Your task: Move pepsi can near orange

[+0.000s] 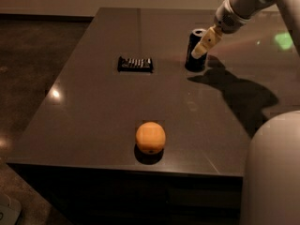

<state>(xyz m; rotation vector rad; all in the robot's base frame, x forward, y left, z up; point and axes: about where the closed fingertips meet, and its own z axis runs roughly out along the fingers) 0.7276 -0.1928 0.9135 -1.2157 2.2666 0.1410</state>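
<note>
The pepsi can (192, 50), dark with a silver top, stands upright at the back of the dark table (93, 111), right of centre. My gripper (204, 43) comes down from the upper right and sits against the can's right side, overlapping it in the view. The orange (150, 137) rests near the table's front edge, well in front of the can and a little to its left.
A flat dark striped packet (135, 63) lies on the table left of the can. My arm's shadow falls on the table right of the can. My pale robot body (272, 172) fills the lower right corner. Dark floor lies to the left.
</note>
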